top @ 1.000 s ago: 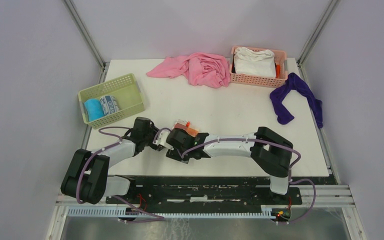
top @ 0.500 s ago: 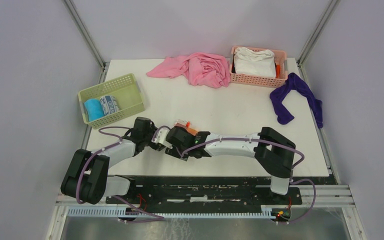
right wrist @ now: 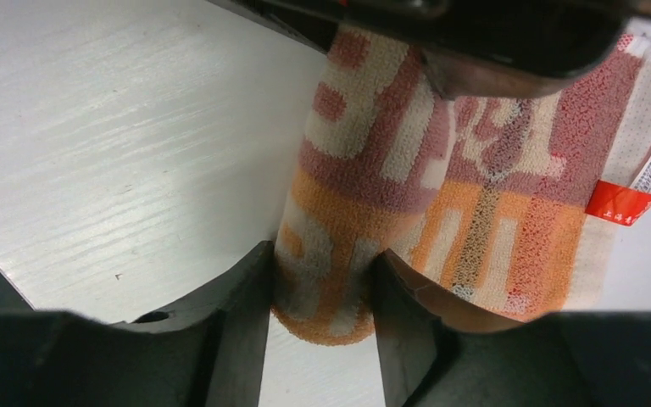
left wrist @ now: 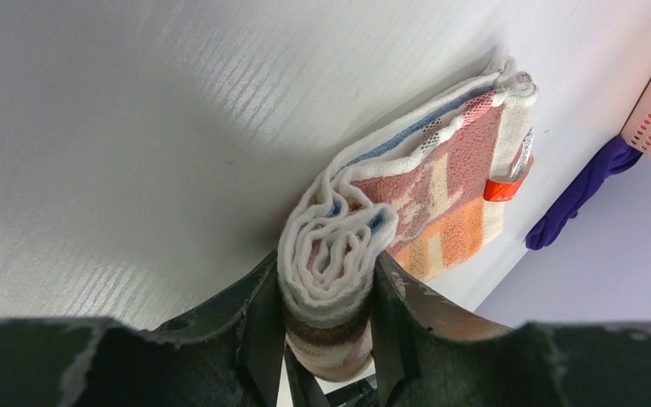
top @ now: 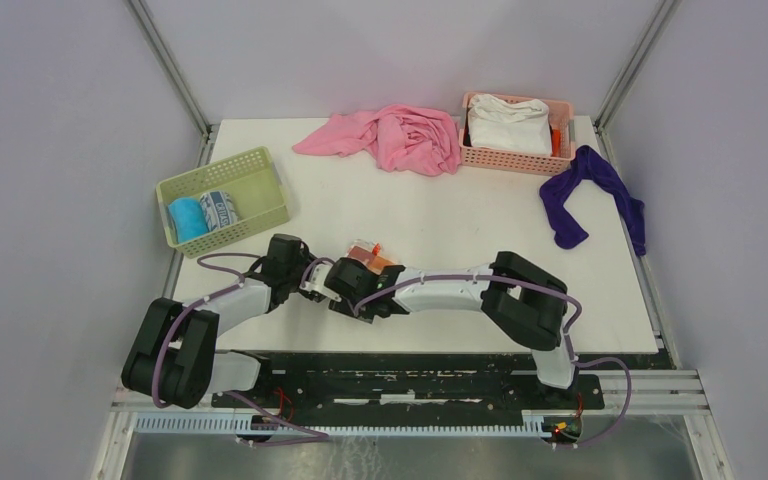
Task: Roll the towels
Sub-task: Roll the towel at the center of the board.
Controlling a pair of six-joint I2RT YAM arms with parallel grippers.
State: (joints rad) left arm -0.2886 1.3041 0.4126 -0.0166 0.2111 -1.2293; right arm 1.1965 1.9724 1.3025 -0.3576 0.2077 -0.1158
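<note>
So, you have three towels. A blue towel (top: pixel 186 218) and a printed towel (top: pixel 220 210) sit rolled in the green basket (top: pixel 245 232), and a cream towel (left wrist: pixel 428 191) is at the desk's (top: pixel 440 220) front. Overhead, a red-brown and orange part of it shows. Your wrist views show the left pincer (left wrist: pixel 331 326) clenched on its coiled end and the right pincer (right wrist: pixel 322 297) clamped on the lettered side.
</note>
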